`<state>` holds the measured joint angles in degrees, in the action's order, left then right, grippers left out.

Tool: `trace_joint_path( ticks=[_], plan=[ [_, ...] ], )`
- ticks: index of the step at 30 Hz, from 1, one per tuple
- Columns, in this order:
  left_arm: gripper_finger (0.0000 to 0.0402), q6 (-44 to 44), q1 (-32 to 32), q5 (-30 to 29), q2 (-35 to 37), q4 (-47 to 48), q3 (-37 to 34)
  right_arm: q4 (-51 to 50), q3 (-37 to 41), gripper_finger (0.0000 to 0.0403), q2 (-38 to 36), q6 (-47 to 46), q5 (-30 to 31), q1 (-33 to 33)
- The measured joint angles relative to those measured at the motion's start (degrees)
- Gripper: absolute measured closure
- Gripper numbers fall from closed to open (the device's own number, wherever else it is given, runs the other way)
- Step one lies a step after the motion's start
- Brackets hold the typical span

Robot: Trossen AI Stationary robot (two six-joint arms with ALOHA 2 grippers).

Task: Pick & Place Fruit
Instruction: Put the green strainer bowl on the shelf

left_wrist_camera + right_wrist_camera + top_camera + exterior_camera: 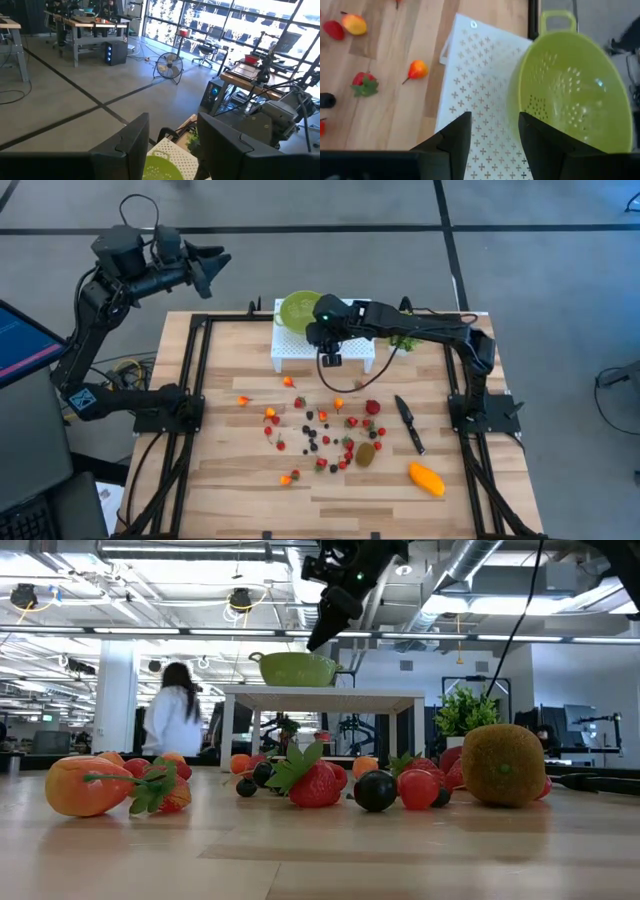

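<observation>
Small red, orange and dark fruit pieces (pixel 325 430) lie scattered on the middle of the wooden table. Among them are a brown kiwi (pixel 366 454) and an orange-yellow mango (pixel 427 479). A green colander (pixel 570 85) stands on a white perforated stand (pixel 480 100) at the table's far side. My right gripper (pixel 492 132) hovers open above the stand, slanting down, with nothing between its fingers; the low view shows it (pixel 325 625) above the colander (pixel 297 668). My left gripper (pixel 172 145) is open and empty, raised beyond the table's far left corner (pixel 212 268).
A slim black knife (pixel 409 423) lies to the right of the fruit. A small green plant (pixel 405 340) stands at the stand's right end. Black frame rails (pixel 195 380) run along both table sides. In the low view a person (pixel 172 720) shows in the room behind.
</observation>
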<state>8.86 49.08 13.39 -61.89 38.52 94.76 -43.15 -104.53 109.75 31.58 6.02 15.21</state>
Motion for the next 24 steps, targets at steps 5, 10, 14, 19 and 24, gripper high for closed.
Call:
trace_joint_path(
  ticks=[5,10,14,19,24],
  plan=[
    [0.0243,0.0,0.0,0.0,0.0,0.0,0.0,2.6,0.0,0.0242,-0.1,0.5,-0.1,-0.2],
    [0.0243,0.0,0.0,0.0,-0.1,0.0,0.0,4.3,0.1,0.0243,1.4,0.5,0.0,1.5],
    [0.0243,0.0,0.0,0.0,-0.1,0.0,0.0,4.9,-0.1,0.0247,2.2,0.4,0.0,2.6],
    [0.0243,0.0,0.0,0.0,-0.1,0.0,0.0,4.3,-0.2,0.0259,3.2,0.4,-0.2,3.7],
    [0.0243,0.0,0.0,0.0,-0.1,0.0,0.0,1.7,0.0,0.0284,4.7,0.4,-0.2,4.4]
  ],
)
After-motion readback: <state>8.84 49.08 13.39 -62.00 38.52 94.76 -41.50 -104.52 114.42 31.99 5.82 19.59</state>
